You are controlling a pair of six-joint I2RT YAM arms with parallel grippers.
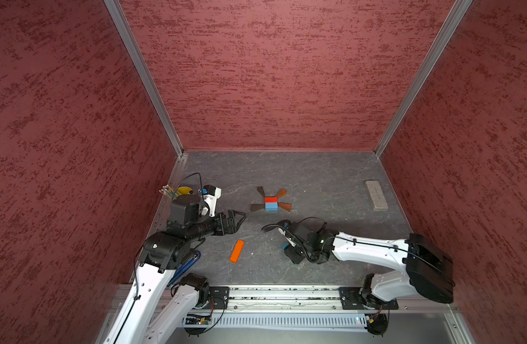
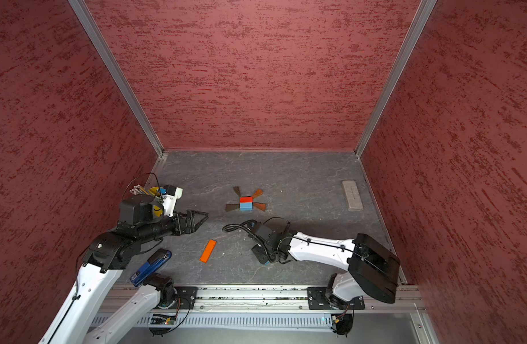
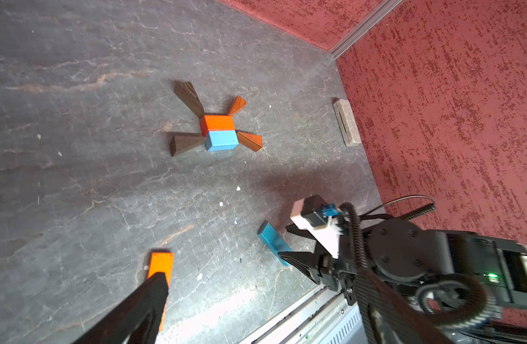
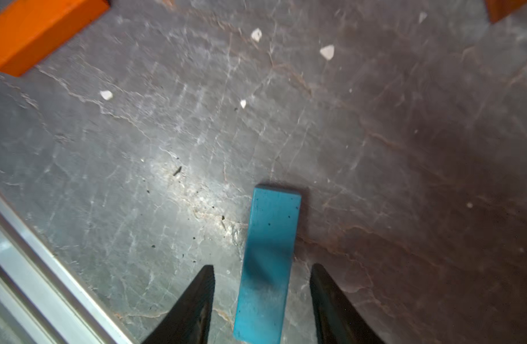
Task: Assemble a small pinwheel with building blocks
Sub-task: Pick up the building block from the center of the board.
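The pinwheel's hub, a red-and-blue cube point(image 1: 270, 203) point(image 3: 219, 132), lies mid-table with four brown and orange wedges point(image 1: 257, 207) fanned from its corners. A flat orange bar point(image 1: 236, 251) point(image 3: 161, 265) lies loose nearer the front. The flat blue bar point(image 4: 268, 262) point(image 3: 272, 241) lies on the table between the fingers of my right gripper point(image 4: 262, 268) point(image 1: 290, 253), which points down over it and is open, with a gap on each side of the bar. My left gripper point(image 1: 241, 222) hovers open and holds nothing, left of the hub and behind the orange bar.
A grey rectangular block point(image 1: 376, 195) lies at the back right near the wall. A yellow cup of pencils point(image 1: 183, 190) stands behind the left arm. A blue stapler-like object point(image 2: 150, 266) lies under the left arm. A metal rail point(image 1: 286, 295) runs along the front edge.
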